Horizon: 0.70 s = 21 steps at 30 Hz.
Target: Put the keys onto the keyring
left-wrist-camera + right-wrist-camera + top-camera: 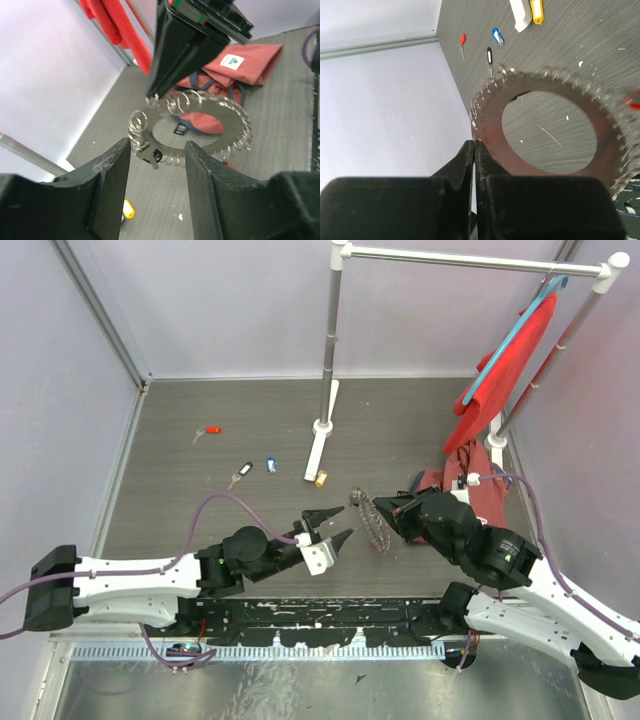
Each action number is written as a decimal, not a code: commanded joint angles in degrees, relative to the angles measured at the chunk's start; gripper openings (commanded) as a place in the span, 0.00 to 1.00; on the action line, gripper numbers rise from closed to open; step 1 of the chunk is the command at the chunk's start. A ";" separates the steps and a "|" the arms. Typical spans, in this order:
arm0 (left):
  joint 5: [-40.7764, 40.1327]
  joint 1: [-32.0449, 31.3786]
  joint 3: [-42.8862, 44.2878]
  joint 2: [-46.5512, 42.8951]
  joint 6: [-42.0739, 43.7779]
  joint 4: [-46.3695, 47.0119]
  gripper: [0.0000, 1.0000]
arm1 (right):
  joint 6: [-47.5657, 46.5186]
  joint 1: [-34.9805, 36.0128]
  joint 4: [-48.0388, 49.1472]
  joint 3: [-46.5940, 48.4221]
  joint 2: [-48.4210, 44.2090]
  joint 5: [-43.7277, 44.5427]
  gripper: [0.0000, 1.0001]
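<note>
Above the grey table (pixel 200 510), the right gripper (pixel 474 145) was clamped on the rim of the keyring (pixel 545 82), which it held on edge. The left gripper (pixel 346 521) hung just beside it, fingers apart. Farther off on the table lay the keys: red key (pixel 212 430), black key (pixel 245 469), blue key (pixel 271 465) and yellow key (pixel 321 478).

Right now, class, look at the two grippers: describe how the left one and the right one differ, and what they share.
The left gripper is open; the right gripper is shut. The left gripper holds nothing, while the right gripper pinches the rim of the keyring. Both are black and two-fingered, and they point at the keyring from opposite sides.
</note>
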 commanded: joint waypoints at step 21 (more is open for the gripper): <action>-2.75 -0.28 7.60 12.03 13.66 12.95 0.41 | 0.11 -0.03 4.20 1.00 -1.46 1.02 0.01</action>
